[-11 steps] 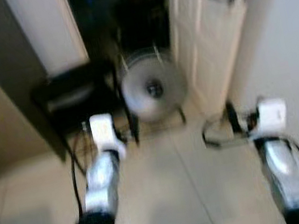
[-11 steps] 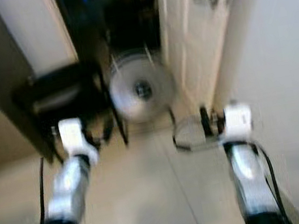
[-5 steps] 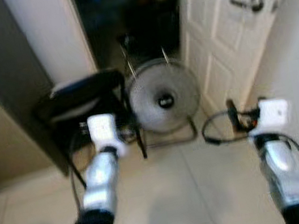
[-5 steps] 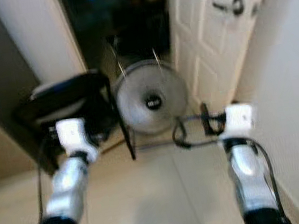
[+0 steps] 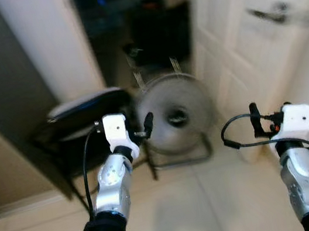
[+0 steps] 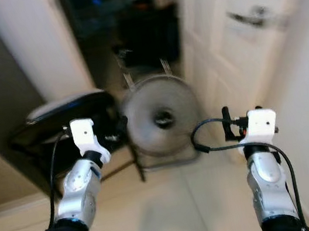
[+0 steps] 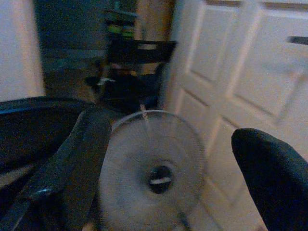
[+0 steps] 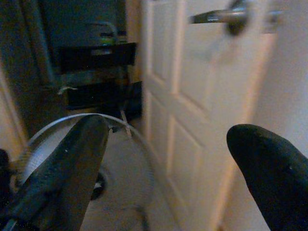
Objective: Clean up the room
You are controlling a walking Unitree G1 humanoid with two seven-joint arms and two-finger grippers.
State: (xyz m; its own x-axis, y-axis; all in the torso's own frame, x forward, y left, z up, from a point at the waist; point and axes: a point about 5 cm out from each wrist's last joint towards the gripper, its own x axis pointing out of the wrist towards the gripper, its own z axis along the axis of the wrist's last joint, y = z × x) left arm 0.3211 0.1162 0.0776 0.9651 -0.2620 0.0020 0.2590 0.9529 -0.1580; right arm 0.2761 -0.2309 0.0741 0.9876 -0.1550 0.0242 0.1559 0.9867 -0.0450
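Two grippers are raised ahead of the robot in the left eye view, and the fan (image 5: 173, 114) stands on the tiled floor (image 5: 182, 211) between them, in the doorway, facing the robot with its round grille upright. The left gripper (image 5: 145, 130) is the nearer — its fingertips sit just beside the fan's left rim — while the right gripper (image 5: 255, 122) hangs further off, close to the white door (image 5: 250, 46); a black chair (image 5: 81, 119) stands just left of the fan. The right eye view shows the same layout, the fan dead ahead and slightly nearer the left arm. In the left wrist view the fingers (image 7: 72, 168) are spread wide with nothing held, and the fan shows straight between them, apart from both. In the right wrist view the fingers (image 8: 67, 163) are likewise wide apart and empty — the fan lies off toward one finger, the door and its handle (image 8: 226, 17) toward the other. Judging by this, any reach for the fan falls to the left arm, going straight forward.
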